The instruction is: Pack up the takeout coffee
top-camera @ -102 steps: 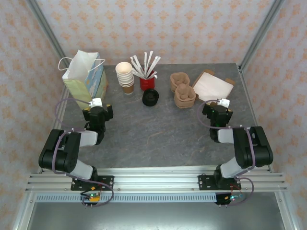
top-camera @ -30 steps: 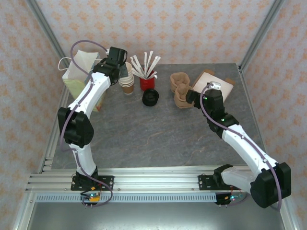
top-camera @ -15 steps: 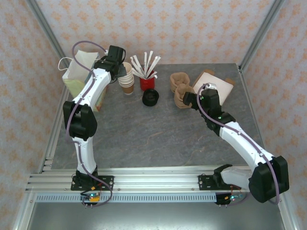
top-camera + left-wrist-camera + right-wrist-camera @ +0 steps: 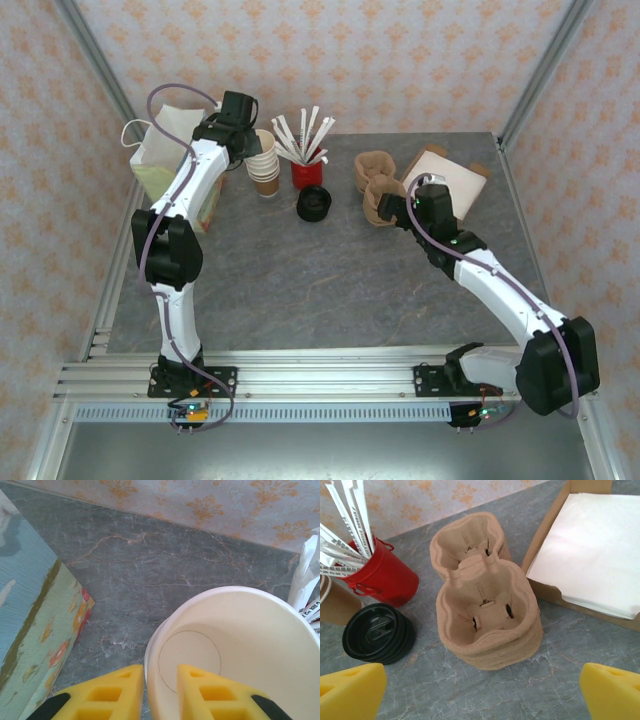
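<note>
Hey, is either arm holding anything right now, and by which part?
The left fingers straddle the rim of the top cup, one inside, one outside; whether they grip it yet cannot be told. The right gripper is open, holding nothing.

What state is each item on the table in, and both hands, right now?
Paper bag: upright.
Cup stack: upright, top cup empty.
Left hand: straddling top cup's rim.
Right hand: open, above cup carriers.
Black lids: stacked, loose on table.
Red bucket: upright, holding wrapped stirrers.
Cup carriers: stacked, empty.
Napkin box: open, napkins inside.
</note>
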`<move>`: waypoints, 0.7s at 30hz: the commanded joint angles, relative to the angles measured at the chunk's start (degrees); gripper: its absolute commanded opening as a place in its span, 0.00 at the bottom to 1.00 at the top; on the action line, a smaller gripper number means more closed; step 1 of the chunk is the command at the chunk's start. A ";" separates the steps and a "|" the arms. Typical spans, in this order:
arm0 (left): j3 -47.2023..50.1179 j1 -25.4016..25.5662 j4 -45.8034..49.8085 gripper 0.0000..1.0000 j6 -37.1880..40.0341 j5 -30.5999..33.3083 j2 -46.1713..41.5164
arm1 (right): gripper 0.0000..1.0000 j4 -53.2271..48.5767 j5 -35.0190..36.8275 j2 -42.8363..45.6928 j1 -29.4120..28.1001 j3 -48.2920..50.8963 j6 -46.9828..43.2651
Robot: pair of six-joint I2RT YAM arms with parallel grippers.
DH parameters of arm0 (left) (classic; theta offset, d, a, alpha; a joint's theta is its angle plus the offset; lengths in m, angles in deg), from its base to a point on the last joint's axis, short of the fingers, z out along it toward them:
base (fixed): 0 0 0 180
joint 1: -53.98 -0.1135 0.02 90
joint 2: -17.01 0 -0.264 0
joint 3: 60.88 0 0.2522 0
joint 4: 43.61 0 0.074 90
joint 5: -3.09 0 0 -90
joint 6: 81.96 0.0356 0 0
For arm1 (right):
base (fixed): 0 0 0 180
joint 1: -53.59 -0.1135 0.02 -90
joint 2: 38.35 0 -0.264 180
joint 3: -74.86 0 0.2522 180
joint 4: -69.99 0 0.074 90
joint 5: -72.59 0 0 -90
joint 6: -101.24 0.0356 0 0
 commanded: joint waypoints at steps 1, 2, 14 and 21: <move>-2.19 -0.37 1.74 0.23 -0.81 -0.69 1.32 | 0.99 -1.49 -0.11 -0.40 -0.36 -1.87 0.73; -2.31 -0.36 1.84 0.22 -0.80 -0.70 1.42 | 0.99 -1.56 -0.11 -0.47 -0.36 -1.87 0.72; -2.85 -0.46 1.84 0.13 -1.50 -0.86 1.54 | 0.99 -2.36 0.24 -0.75 -0.41 -1.88 0.36; -3.17 -0.49 1.30 0.08 -2.89 -0.68 0.33 | 0.99 -2.58 -0.02 -1.32 -0.38 -2.29 0.49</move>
